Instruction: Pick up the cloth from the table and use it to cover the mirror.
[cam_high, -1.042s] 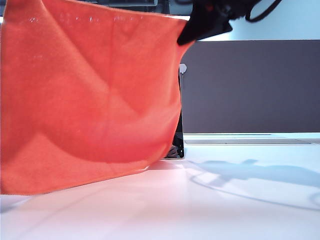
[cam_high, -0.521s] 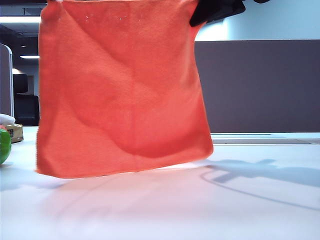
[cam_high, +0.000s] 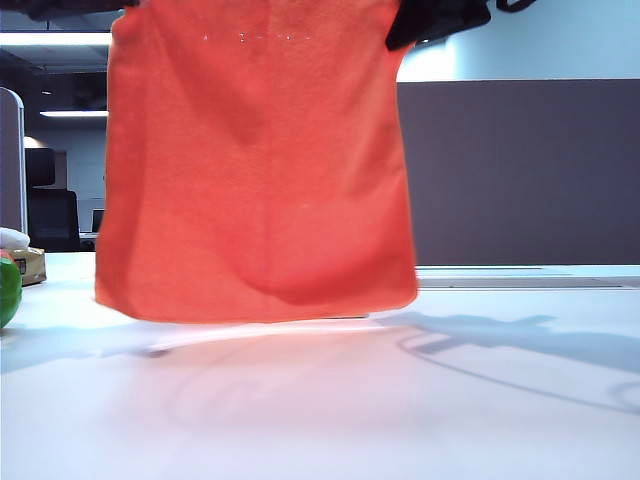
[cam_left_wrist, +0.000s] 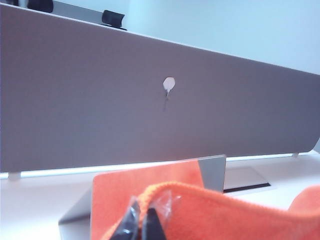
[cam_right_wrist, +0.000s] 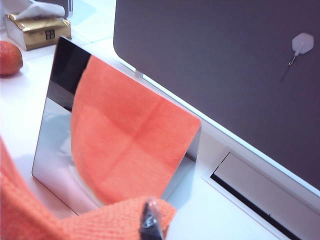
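Above the table (cam_high: 480, 400), the cloth (cam_high: 260, 170) hung, hiding the mirror (cam_right_wrist: 55, 145).
Left gripper (cam_left_wrist: 142, 225) and right gripper (cam_right_wrist: 150, 225), both half cut off, were clamped shut on its upper corners.

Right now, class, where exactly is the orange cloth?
The cloth hangs spread in the air at the exterior view's left-centre, its lower edge just above the table, held by its top corners by the left gripper and right gripper, before the mirror.

My hanging orange terry cloth (cam_high: 255, 170) blocks the middle. The upright rectangular mirror (cam_right_wrist: 55, 145) stands just before the grey partition panel (cam_right_wrist: 225, 65); white tabletop (cam_high: 480, 400) rightward lies open.
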